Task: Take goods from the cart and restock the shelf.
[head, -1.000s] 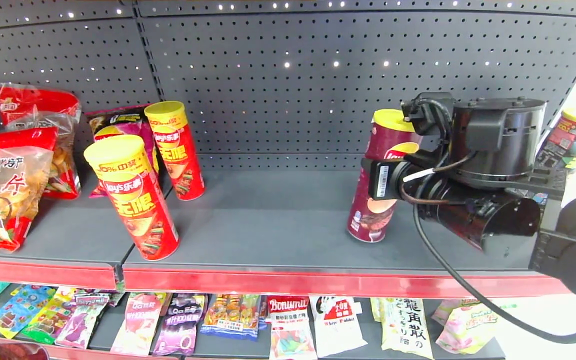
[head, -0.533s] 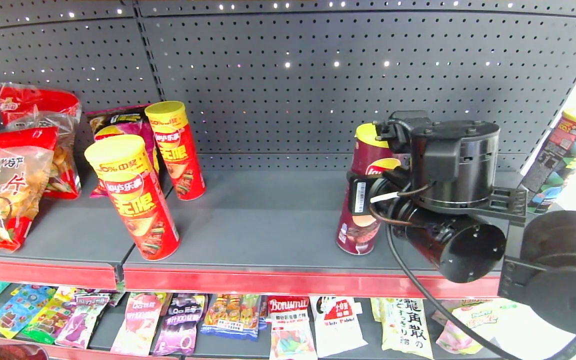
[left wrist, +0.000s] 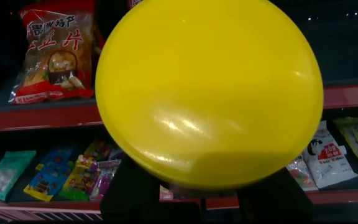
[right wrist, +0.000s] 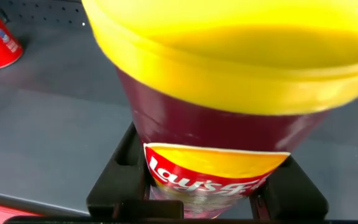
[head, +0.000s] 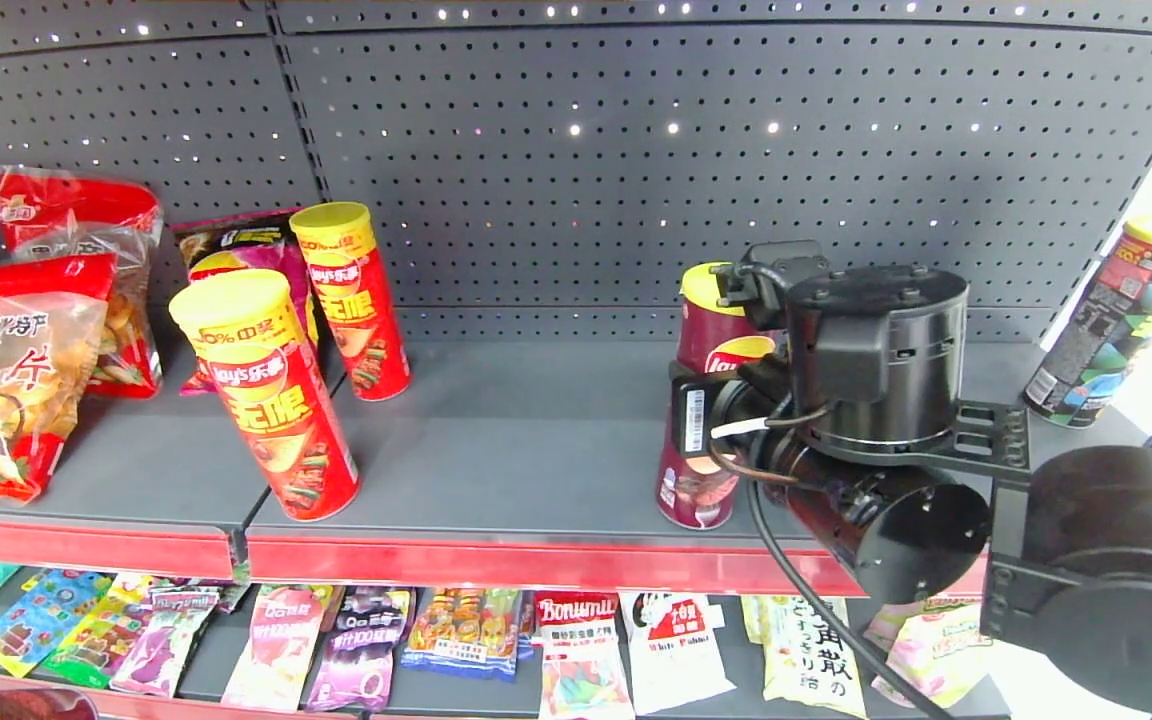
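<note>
Right gripper (right wrist: pixel 207 196) clamped on maroon can (head: pixel 692 490), near-upright at shelf (head: pixel 536 440) front edge, right half. Left gripper (left wrist: pixel 201 200) holds yellow-lid can (left wrist: pixel 210 93), out in front of shelf.

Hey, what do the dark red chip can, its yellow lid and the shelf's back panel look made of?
Dark red chip can: likely cardboard tube, glossy printed wrap. Yellow lid: smooth plastic, soft highlights. Back panel: probably painted metal, matte grey, evenly perforated.

Right arm's wrist (head: pixel 876 360) hides the midsection of the maroon can (head: pixel 701 335); the yellow-lidded can (left wrist: pixel 210 93) has its body hidden behind its own lid; lower-shelf packets (head: pixel 576 640) are cut off at the bottom edge.
</note>
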